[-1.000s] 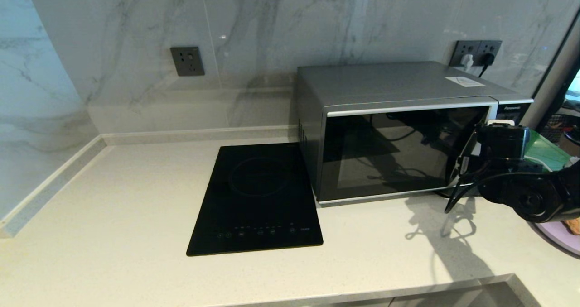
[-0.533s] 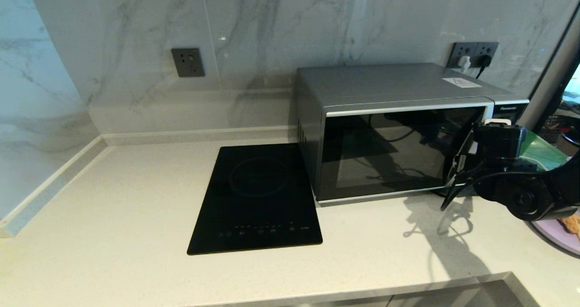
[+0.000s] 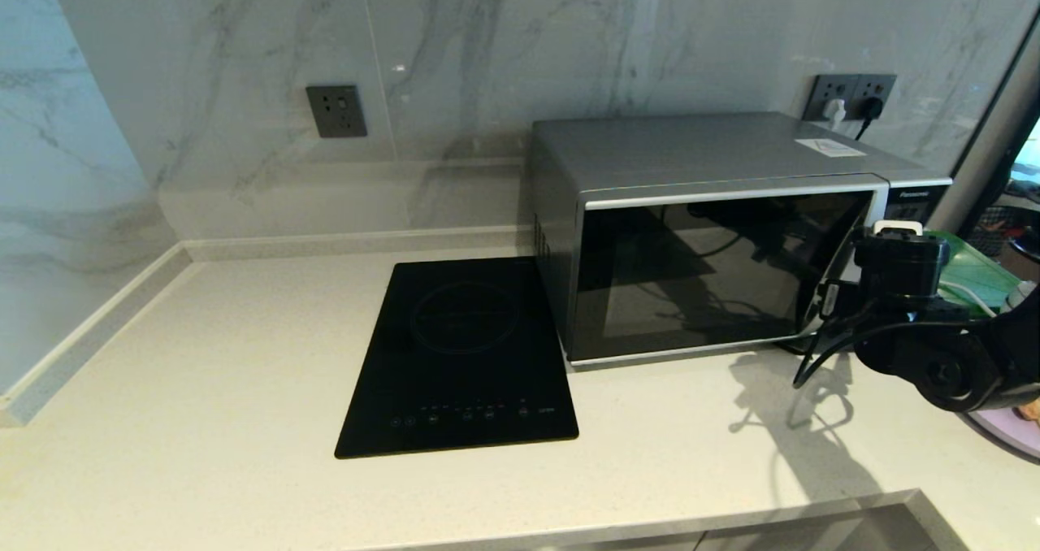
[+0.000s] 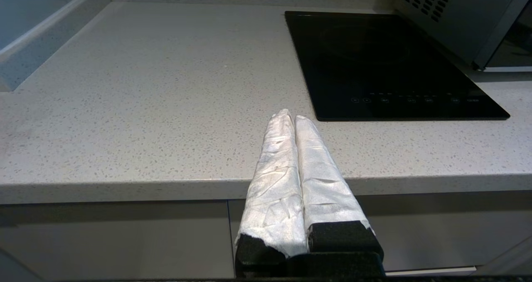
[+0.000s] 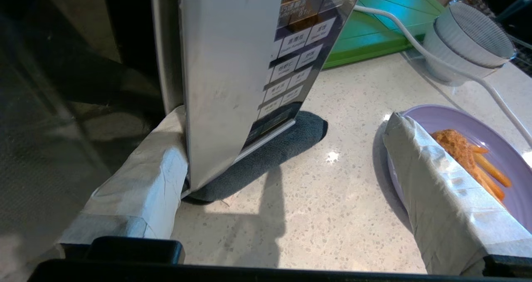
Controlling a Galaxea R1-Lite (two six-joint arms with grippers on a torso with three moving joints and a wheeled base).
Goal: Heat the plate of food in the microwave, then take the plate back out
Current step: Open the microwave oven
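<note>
Silver-grey microwave (image 3: 699, 234) sits upright at the back of the surface, dark glass door shut, button panel on its right end. Lilac plate of food (image 5: 478, 149), golden fried piece and fries on it, lies flat just right of it.

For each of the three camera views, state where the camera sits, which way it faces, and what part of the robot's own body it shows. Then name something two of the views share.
Head view: from the robot's head, looking forward and down at the counter, hob and microwave; the right arm shows at the right edge.
Left wrist view: behind the left gripper, fingers together, low before the counter edge, facing the hob.
Right wrist view: behind the open right gripper, at the microwave's handle, with the plate of food beside one finger.
Shared: head and left wrist views both show the hob.
</note>
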